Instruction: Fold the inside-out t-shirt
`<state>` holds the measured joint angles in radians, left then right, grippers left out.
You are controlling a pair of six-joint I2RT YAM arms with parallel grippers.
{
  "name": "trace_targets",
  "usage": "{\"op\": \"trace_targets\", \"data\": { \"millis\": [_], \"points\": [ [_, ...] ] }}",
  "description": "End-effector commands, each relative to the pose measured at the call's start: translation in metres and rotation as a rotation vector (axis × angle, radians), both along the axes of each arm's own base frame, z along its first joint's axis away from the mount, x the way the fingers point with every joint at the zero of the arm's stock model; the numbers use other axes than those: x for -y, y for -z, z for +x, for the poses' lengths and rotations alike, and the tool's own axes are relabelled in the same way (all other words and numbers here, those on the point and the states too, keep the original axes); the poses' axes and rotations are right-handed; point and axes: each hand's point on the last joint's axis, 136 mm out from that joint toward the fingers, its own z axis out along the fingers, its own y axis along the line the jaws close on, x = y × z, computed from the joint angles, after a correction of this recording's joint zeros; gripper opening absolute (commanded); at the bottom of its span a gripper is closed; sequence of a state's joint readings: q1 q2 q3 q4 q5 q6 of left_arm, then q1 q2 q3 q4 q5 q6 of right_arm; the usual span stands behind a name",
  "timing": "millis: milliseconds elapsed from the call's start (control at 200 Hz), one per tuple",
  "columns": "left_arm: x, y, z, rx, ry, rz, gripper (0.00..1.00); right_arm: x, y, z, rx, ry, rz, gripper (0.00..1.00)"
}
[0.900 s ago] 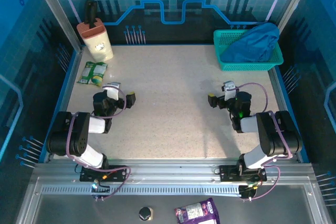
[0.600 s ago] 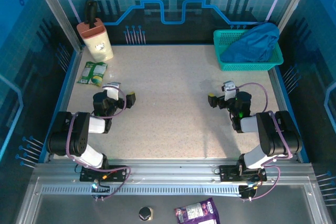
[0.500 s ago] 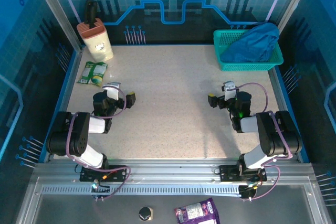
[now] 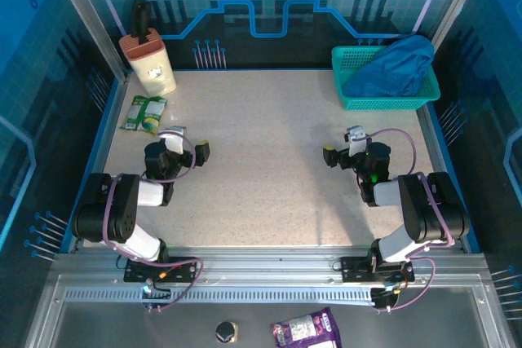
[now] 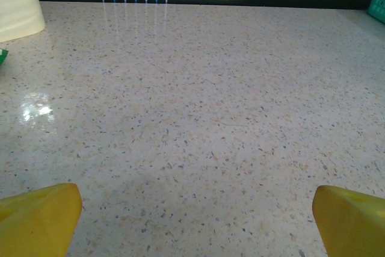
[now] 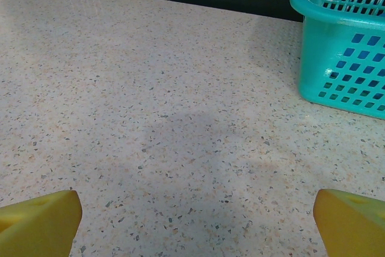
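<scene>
Standstill: no change observed, folding not begun.
Inside-out t-shirt (image 4: 391, 67) lies heaped in the teal mesh basket (image 4: 346, 58), far right corner. Left gripper (image 4: 189, 143) and right gripper (image 4: 341, 144) unmoved, fingers spread wide, empty, over the speckled table (image 4: 269, 169).

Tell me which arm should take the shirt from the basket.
Right, likely. The shirt lies in the basket at far right, just beyond the open right gripper; the left gripper is farther away.
</scene>
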<state>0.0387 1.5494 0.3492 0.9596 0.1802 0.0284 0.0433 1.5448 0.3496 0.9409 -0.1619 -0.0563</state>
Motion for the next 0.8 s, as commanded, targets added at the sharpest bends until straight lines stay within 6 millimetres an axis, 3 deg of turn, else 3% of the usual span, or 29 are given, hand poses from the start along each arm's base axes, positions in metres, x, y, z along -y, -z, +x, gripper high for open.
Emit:
{"op": "trace_targets", "data": {
  "millis": [0,170,410,490,650,790],
  "points": [
    [-0.007,-0.004,0.006,0.003,-0.031,-0.005,0.99,0.011,-0.009,0.01,0.012,0.045,0.016,1.0],
    [-0.005,-0.007,0.004,0.01,-0.022,-0.001,0.99,0.025,-0.013,0.013,0.018,0.172,-0.023,1.0],
    [-0.019,-0.049,-0.01,-0.037,-0.169,0.01,0.99,0.03,-0.063,0.004,0.048,0.22,-0.033,1.0],
    [-0.017,-0.065,-0.012,-0.069,-0.183,-0.038,0.99,0.04,-0.083,0.005,0.049,0.284,-0.006,1.0],
    [-0.022,-0.096,-0.018,-0.18,-0.257,-0.131,0.99,0.067,-0.115,0.017,-0.021,0.407,0.081,1.0],
    [-0.016,-0.126,-0.027,-0.201,-0.239,-0.174,0.99,0.083,-0.122,0.034,-0.14,0.475,0.113,1.0]
  ]
}}
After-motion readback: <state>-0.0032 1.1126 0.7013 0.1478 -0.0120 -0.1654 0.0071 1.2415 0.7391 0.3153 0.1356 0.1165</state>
